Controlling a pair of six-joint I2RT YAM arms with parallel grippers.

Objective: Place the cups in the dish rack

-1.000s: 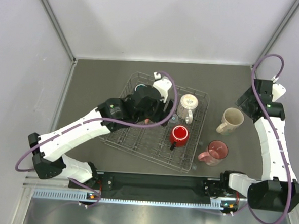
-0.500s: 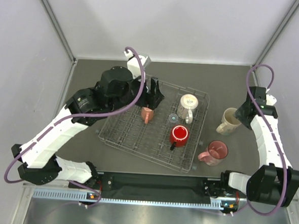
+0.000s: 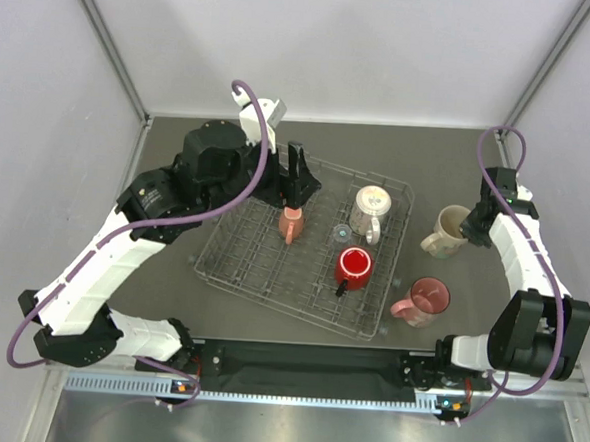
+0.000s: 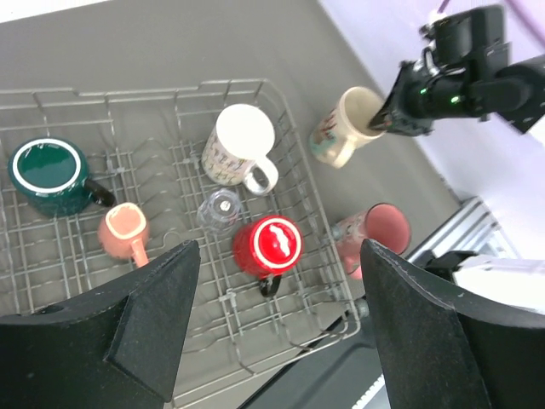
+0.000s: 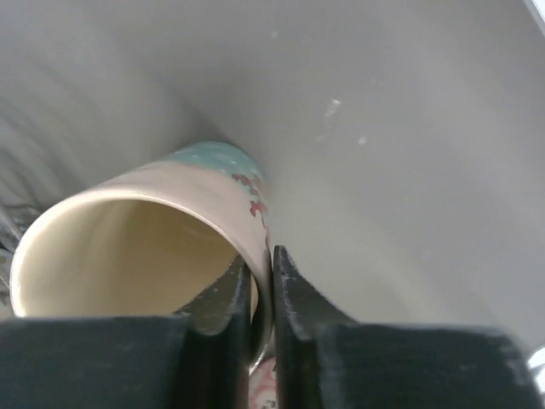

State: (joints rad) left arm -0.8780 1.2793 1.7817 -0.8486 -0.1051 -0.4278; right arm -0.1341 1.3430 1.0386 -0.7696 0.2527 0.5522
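Two changes vs a sec ago: the left hand (image 3: pixel 297 184) has let go of the small salmon mug (image 3: pixel 291 224) and lifted off it, jaws wide and holding nothing, hovering over the far-left part of the dish rack (image 3: pixel 242 268); the right hand (image 5: pixel 261 268) has come down and nipped its jaws almost together on the cream mug (image 3: pixel 446 235), one finger inside the mouth, one outside, thin wall between. That means the salmon one is loaded and the cream one looks next (it sits on the bench (image 3: pixel 449 160) just right of the rack, tipped a bit toward the hand; can't tell if it's off the surface yet). Inside the rack: salmon mug upside down, handle toward the near edge; teal mug (image 4: pixel 47 175) at the left end; white printed mug (image 3: pixel 370 212); red mug (image 3: pixel 354 268); a small clear glass (image 4: pixel 220 208) btwn them. Left out: the cream mug and the pink mug (image 3: pixel 426 297), which stands near the rack's near-right corner. Materials: rack is silver-grey wire grid w/ low sides and upright tines; teal and red mugs look glossy, prob. glazed ceramic; the pink one is opaque; cream mug is matte inside w/ a teal and red print outside; bench is flat dark grey.
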